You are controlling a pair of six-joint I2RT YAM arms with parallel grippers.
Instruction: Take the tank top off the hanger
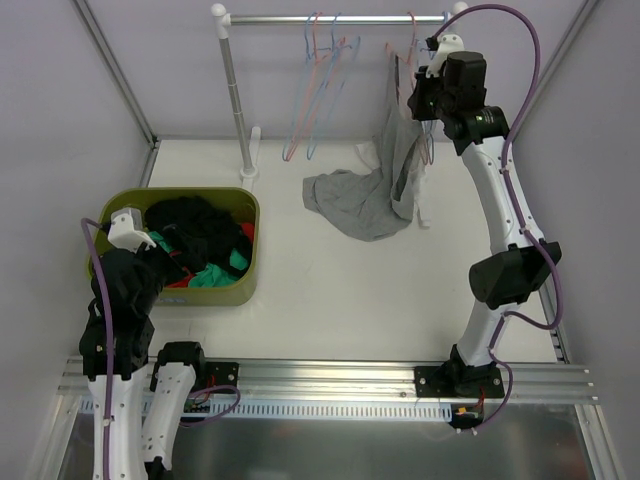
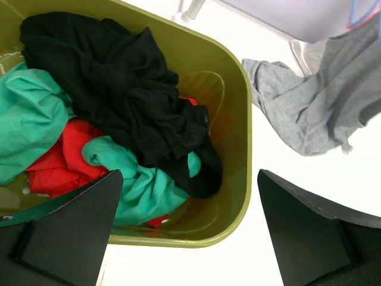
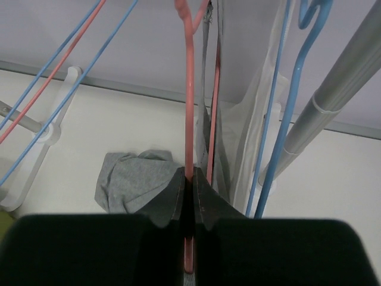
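A grey tank top [image 1: 385,185] hangs from a red hanger [image 1: 412,70] on the rail at the back right, its lower part spread on the table; it also shows in the right wrist view [image 3: 128,179] and the left wrist view [image 2: 315,113]. My right gripper [image 3: 190,179] is shut on the red hanger's wire [image 3: 189,89], up at the rail [image 1: 425,85]. My left gripper [image 2: 187,238] is open and empty, hovering over the green bin [image 2: 241,179].
The green bin [image 1: 245,290] at the left holds black, teal and red clothes [image 1: 200,240]. Several empty red and blue hangers [image 1: 320,90] hang on the rail [image 1: 330,18]. The rack's post [image 1: 238,110] stands at the back left. A white garment [image 3: 256,149] hangs beside the tank top.
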